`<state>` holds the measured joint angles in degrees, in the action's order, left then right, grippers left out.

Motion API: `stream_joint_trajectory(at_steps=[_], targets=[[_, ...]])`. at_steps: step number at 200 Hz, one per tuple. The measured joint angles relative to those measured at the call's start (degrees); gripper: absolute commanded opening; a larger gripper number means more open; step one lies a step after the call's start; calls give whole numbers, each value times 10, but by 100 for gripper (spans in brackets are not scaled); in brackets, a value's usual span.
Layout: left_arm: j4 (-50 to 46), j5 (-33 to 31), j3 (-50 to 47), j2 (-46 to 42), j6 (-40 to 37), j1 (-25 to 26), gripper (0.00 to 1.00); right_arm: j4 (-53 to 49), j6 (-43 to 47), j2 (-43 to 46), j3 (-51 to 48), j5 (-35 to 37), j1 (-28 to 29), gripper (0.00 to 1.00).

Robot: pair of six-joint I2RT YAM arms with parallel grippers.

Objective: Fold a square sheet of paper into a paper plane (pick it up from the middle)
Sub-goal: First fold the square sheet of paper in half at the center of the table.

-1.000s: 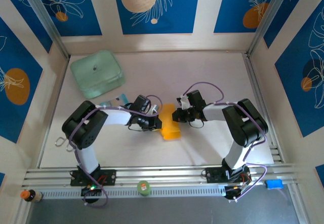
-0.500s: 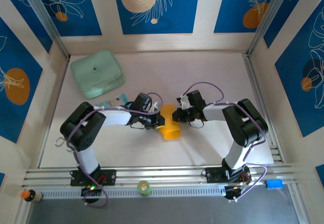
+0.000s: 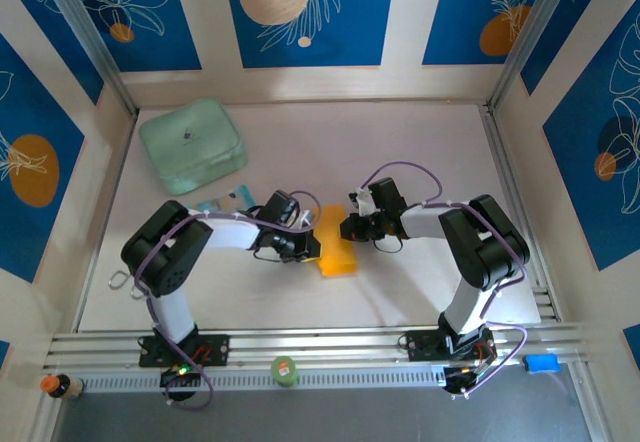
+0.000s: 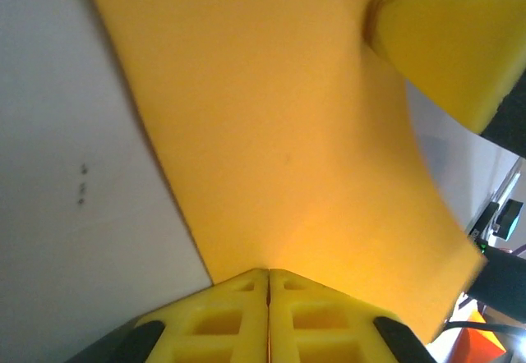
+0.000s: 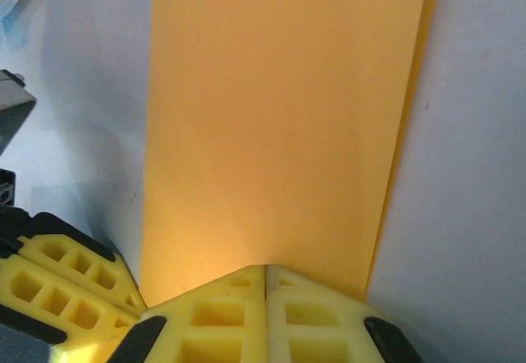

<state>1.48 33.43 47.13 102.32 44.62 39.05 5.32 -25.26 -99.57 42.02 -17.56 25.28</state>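
The square sheet of paper [image 3: 337, 247] is orange-yellow and lies folded into a narrow rectangle on the table between my two grippers. My left gripper [image 3: 312, 246] is shut, its tips on the paper's left edge. In the left wrist view the closed jaws [image 4: 268, 271] rest on the orange paper [image 4: 279, 133], with a finger of the right gripper [image 4: 460, 43] at the upper right. My right gripper [image 3: 347, 228] is also shut, tips on the paper's right edge. In the right wrist view its closed jaws [image 5: 265, 266] sit on the paper [image 5: 271, 117], whose doubled edge shows at the right.
A mint-green rounded box [image 3: 192, 146] sits at the back left. A small blue-and-white packet [image 3: 222, 200] lies just behind the left arm. Metal rails run along the table's near edge, and walls close in the other three sides.
My left gripper has shifted slightly along the paper's left edge. The paper looks a little flatter. The right arm has not moved.
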Motion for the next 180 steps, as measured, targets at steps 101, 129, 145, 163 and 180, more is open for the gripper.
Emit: stream_joint_trajectory(at_steps=[101,129,145,163,180], targets=[[66,11,-14,-19,91,26,5,0,0,0,0,0,0,0],[73,11,-37,-2,93,28,4,0,0,0,0,0,1,0],[75,12,-39,-1,81,27,5,0,0,0,0,0,2,0],[66,10,-37,-1,58,28,7,0,0,0,0,0,2,0],[44,5,-28,-3,34,28,8,0,0,0,0,1,2,0]])
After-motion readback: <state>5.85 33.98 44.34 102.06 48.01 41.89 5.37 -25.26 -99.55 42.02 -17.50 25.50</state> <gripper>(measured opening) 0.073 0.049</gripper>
